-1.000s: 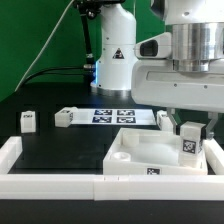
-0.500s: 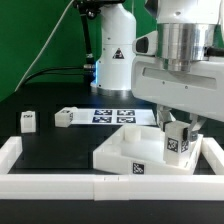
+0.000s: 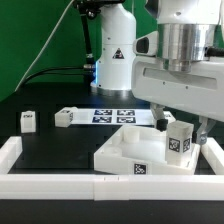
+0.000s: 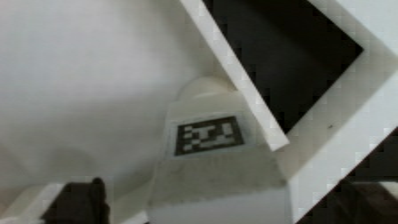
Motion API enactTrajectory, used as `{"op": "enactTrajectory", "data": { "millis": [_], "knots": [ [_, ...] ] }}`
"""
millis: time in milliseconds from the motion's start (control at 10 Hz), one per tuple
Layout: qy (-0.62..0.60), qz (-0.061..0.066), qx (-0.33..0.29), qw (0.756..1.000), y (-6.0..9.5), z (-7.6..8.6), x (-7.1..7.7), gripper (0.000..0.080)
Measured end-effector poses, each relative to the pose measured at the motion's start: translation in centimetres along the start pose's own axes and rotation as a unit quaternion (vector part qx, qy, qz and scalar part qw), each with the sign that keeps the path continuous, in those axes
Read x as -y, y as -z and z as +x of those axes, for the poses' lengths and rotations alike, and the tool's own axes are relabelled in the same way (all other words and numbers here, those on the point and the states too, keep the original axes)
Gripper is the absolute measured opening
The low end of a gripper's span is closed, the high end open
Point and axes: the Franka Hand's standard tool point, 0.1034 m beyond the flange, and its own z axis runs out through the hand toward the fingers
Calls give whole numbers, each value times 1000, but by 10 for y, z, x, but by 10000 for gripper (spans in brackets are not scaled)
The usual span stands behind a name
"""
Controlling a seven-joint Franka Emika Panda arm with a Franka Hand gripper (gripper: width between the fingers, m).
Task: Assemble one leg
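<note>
Exterior view: the hand (image 3: 178, 122) stands over the leg (image 3: 178, 141) at the lower right of the frame.
A second ago the tray (image 3: 128, 150) lay flatter and more to the right; now it is shifted left and turned, and since half a second ago the fingers have opened away from the leg. The leg stands upright in the tray's right corner, its tag facing the camera. I judge the leg is seated in its socket and the push is finished, or nearly. The fingers are beside the leg's top, but they are open and have let go of it. Two other legs (image 3: 28, 121) (image 3: 66, 118) wait on the table (image 3: 60, 150) at the middle left.
</note>
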Motion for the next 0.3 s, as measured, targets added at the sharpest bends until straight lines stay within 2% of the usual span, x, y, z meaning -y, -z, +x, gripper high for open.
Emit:
{"op": "enactTrajectory", "data": {
  "millis": [300],
  "knots": [
    [0,0,0,1000,0,0,0,649]
  ]
}}
